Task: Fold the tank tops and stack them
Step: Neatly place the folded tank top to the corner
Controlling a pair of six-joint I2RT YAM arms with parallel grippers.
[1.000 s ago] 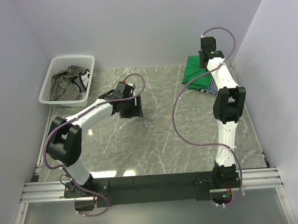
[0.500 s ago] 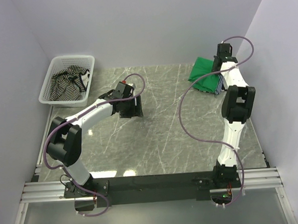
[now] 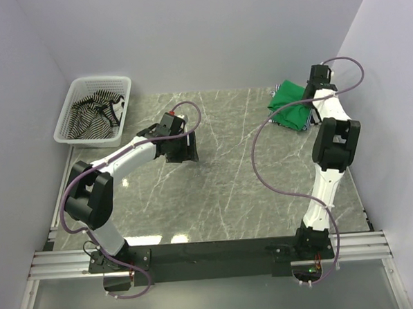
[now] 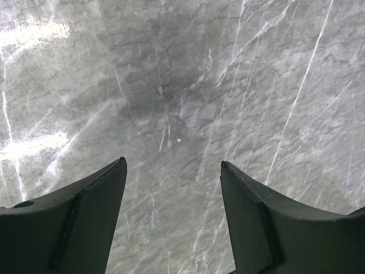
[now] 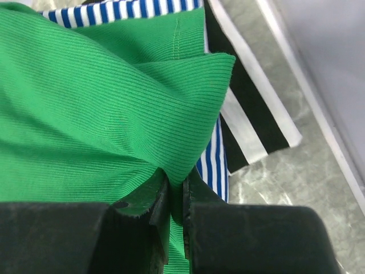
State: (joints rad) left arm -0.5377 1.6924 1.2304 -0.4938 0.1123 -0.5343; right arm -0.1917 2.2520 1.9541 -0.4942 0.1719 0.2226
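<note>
At the far right corner of the desk (image 3: 222, 188), your green tank top (image 5: 85, 103) lies on a blue-and-white striped one (image 5: 212, 153), of which only edges show, with a broad black-and-white striped piece (image 5: 251, 114) poking out beneath. Your right hand (image 5: 175, 197) is clenched on a fold of the green cloth. A black-and-white striped garment (image 3: 97, 113) sits crumpled in the white basket (image 3: 67, 113), its shape hard to read. Your left hand (image 4: 174, 171) hangs released above the desk

Table (image 3: 229, 188) ctr wide open; basket (image 3: 100, 80) blocks far-L corner, tank tops (image 3: 290, 100) pile far-R
</note>
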